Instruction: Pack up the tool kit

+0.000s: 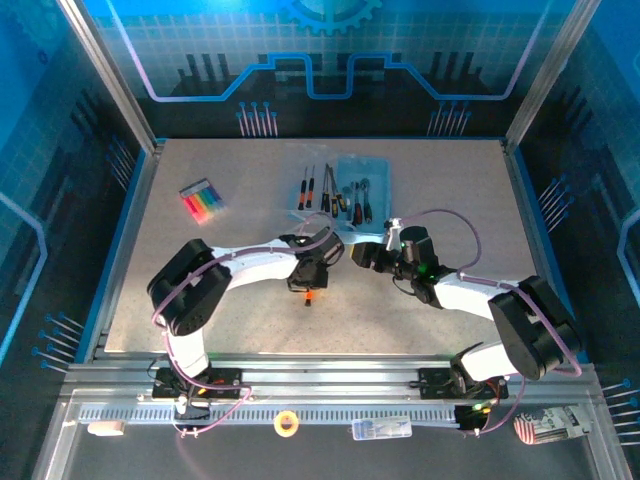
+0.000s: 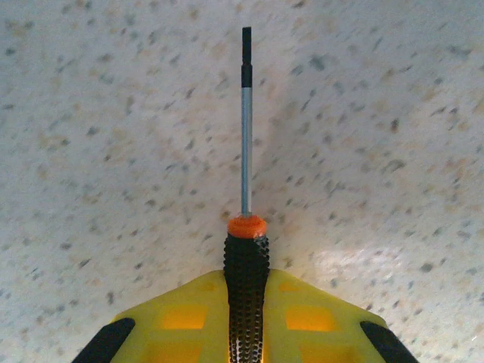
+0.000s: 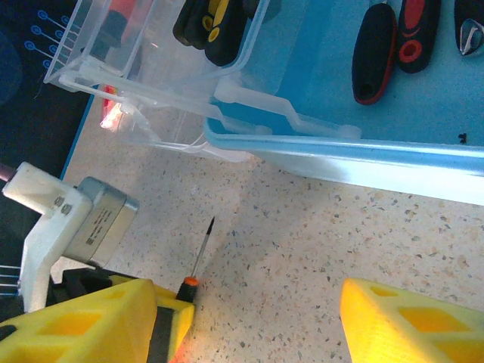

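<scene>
A small screwdriver [image 2: 246,136] with a black knurled handle, an orange collar and a thin steel shaft sticks out forward from my left gripper [image 2: 246,333], whose yellow fingers are shut on the handle. From above, the left gripper [image 1: 308,283] and screwdriver [image 1: 309,298] sit mid-table, just in front of the open tool kit case [image 1: 375,175], which holds several tools. My right gripper [image 1: 362,257] hovers to the right of it, open. In the right wrist view, the right gripper [image 3: 249,318] is wide apart over bare table, with the screwdriver [image 3: 198,253] at its left.
The case's blue tray [image 3: 340,144] and clear lid [image 3: 151,83] lie just beyond the right gripper. A pack of coloured markers [image 1: 203,200] lies at the back left. A tape roll [image 1: 287,423] rests on the front rail.
</scene>
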Robot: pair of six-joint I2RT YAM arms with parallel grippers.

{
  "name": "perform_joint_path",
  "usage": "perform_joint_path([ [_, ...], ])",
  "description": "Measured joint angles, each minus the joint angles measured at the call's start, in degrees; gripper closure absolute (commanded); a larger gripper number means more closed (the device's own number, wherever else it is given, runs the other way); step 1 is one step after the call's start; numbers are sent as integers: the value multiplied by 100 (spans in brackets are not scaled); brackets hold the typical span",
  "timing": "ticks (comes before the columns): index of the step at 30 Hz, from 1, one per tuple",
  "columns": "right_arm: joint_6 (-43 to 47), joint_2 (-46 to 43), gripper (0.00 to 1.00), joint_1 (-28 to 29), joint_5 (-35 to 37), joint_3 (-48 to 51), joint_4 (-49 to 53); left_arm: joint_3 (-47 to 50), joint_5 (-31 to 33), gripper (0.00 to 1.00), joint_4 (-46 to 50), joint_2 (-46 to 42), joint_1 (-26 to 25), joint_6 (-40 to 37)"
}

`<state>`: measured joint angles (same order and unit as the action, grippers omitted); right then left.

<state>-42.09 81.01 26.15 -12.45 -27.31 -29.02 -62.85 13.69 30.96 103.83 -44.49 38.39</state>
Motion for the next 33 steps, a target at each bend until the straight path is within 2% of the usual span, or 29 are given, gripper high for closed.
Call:
perform_joint_path([
  [18, -22, 0, 34, 0, 0, 0, 0, 313, 664, 89, 826, -1613, -380, -254],
  [24, -59, 61, 34, 0, -2, 0, -11, -9, 695, 88, 1062, -1840, -376, -444],
  [28, -61, 96, 34, 0, 0, 0, -13, -555, 697, 88, 1165, -1825, -219, -763],
  [33, -55, 96, 34, 0, 28, 0, -9, -1473, 664, 88, 1213, -1464, 398, -1316],
])
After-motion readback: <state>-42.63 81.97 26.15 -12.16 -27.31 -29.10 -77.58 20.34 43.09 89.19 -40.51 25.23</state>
